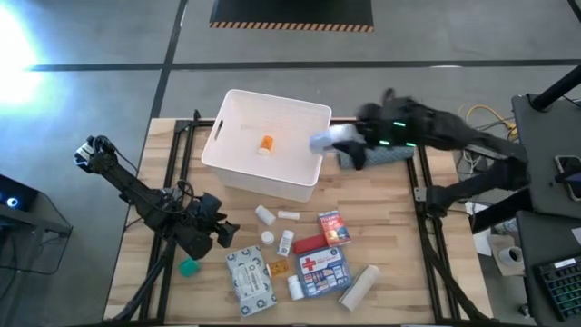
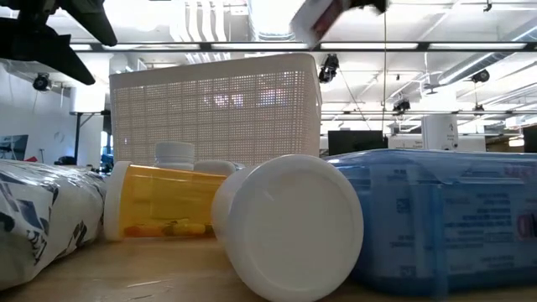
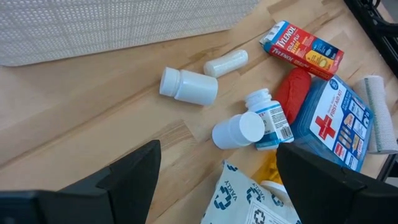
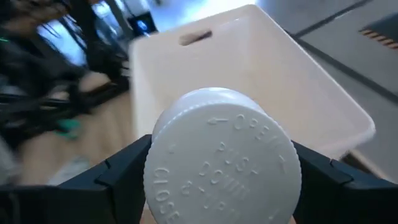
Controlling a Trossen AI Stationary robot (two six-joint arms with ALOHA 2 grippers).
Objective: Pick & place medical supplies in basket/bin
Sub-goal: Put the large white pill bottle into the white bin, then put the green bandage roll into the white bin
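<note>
Plastic dominates the scene: a large white rectangular tub (image 1: 238,150) with rounded corners, a handle slot and finely perforated walls sits on the pale wooden slatted table (image 1: 381,227), holding a single small orange vial (image 1: 266,143) on its floor. Above the tub's right corner, the right gripper (image 1: 338,141) has its fingers clamped on a white pill bottle (image 4: 222,165) whose round, ribbed push-down cap shows embossed lettering. The left gripper (image 3: 214,180) hovers near the table's front left with fingers spread apart around nothing. Loose on the wood in front of the tub lie smooth white cylindrical bottles (image 3: 189,86), a red Tylenol carton (image 3: 301,48), a glossy red-cross first-aid pouch (image 3: 333,124), a woven gauze roll (image 3: 380,121) and a green cube (image 1: 188,267).
</note>
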